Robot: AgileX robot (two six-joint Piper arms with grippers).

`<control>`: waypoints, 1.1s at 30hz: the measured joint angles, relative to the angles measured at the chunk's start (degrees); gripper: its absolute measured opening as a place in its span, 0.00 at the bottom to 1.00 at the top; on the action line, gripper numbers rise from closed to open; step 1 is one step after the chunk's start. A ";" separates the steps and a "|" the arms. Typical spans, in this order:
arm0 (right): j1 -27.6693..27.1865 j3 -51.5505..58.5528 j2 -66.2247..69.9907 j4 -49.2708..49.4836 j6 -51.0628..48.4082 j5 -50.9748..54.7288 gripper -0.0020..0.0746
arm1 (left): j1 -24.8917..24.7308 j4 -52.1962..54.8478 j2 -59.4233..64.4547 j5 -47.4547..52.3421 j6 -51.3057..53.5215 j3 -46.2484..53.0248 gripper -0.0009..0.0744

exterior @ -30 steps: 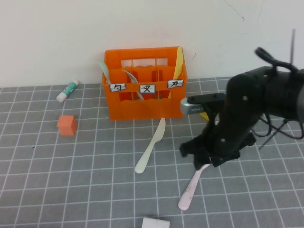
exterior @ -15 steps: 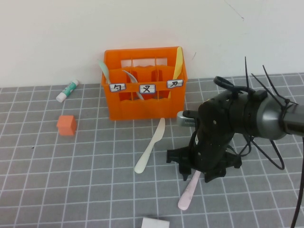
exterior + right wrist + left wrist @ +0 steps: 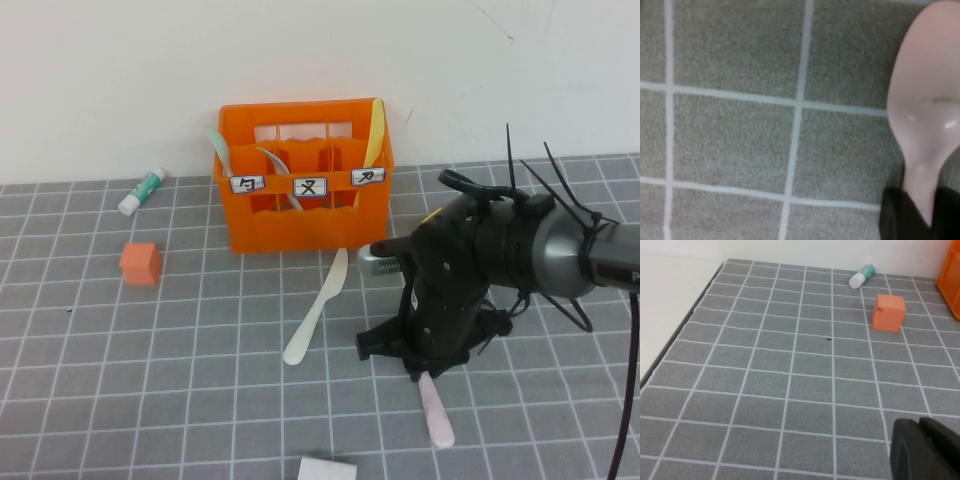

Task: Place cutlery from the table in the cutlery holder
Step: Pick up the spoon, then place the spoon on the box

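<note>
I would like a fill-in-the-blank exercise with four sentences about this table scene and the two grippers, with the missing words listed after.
1. The right gripper is shut on the handle of the pale pink ____.
2. The cream-white knife lies on the ____, in front of the orange crate.
3. The yellow knife stands inside the orange ____.
4. The left gripper is ____ and hovers over the grey table, holding nothing.

Missing words: spoon; table; crate; shut
</note>
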 joint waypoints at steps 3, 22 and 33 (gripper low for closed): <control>0.04 0.00 -0.21 -1.80 -2.36 -1.49 0.18 | 0.00 0.00 0.00 0.00 0.00 0.00 0.01; 2.73 13.30 -9.16 6.84 -24.56 -60.08 0.18 | 0.00 0.00 0.00 0.00 0.00 0.00 0.01; 5.33 13.20 -8.32 20.11 -45.52 -91.96 0.18 | 0.00 0.00 0.00 0.00 0.12 0.00 0.01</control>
